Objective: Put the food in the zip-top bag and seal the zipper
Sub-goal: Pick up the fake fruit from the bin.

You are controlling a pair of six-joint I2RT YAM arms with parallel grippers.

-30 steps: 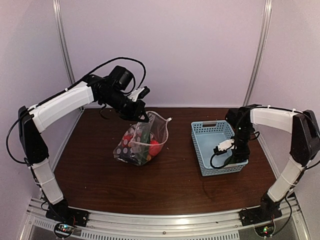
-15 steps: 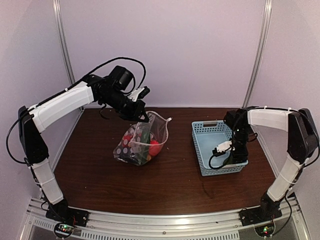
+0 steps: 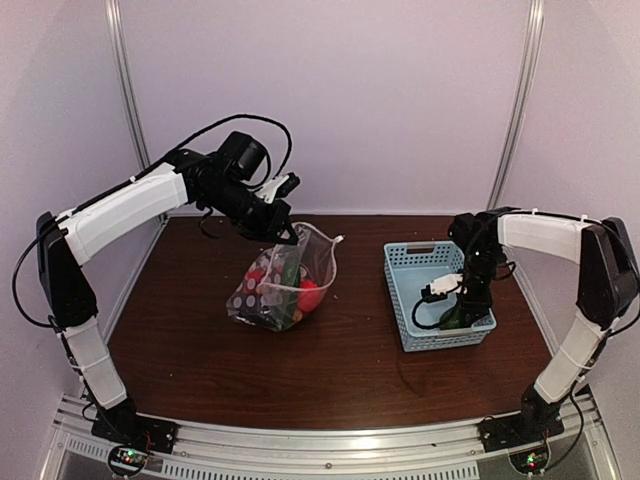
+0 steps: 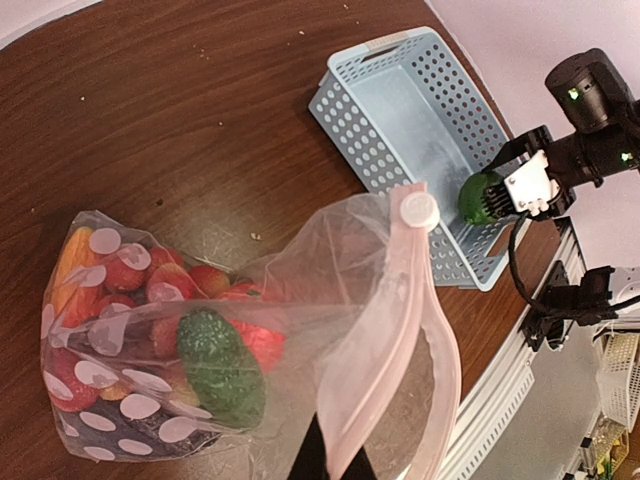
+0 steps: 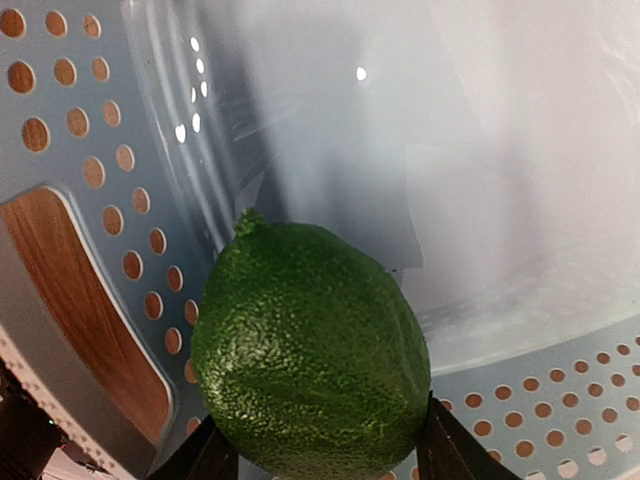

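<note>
The zip-top bag (image 3: 285, 285) lies on the table with its mouth lifted, and my left gripper (image 3: 283, 232) is shut on the pale pink zipper (image 4: 400, 300) near the fingertips (image 4: 335, 455). The white slider (image 4: 417, 210) sits at the strip's far end. Through the bag I see food: red pieces (image 4: 130, 275), a green cucumber (image 4: 220, 370) and a dark purple piece (image 4: 170, 440). My right gripper (image 3: 455, 315) is down in the blue basket (image 3: 400, 300). Its fingers press both sides of a bumpy green fruit (image 5: 310, 350).
The light-blue mesh basket (image 4: 380, 150) stands right of the bag, and its perforated wall (image 5: 90, 150) runs close to the left of the held fruit. Brown tabletop (image 3: 340, 370) lies between the bag and the arm bases. Enclosure walls and metal posts ring the table.
The right gripper has shifted slightly to the left and its jaws have closed in onto the green fruit. The left arm and the bag have not moved.
</note>
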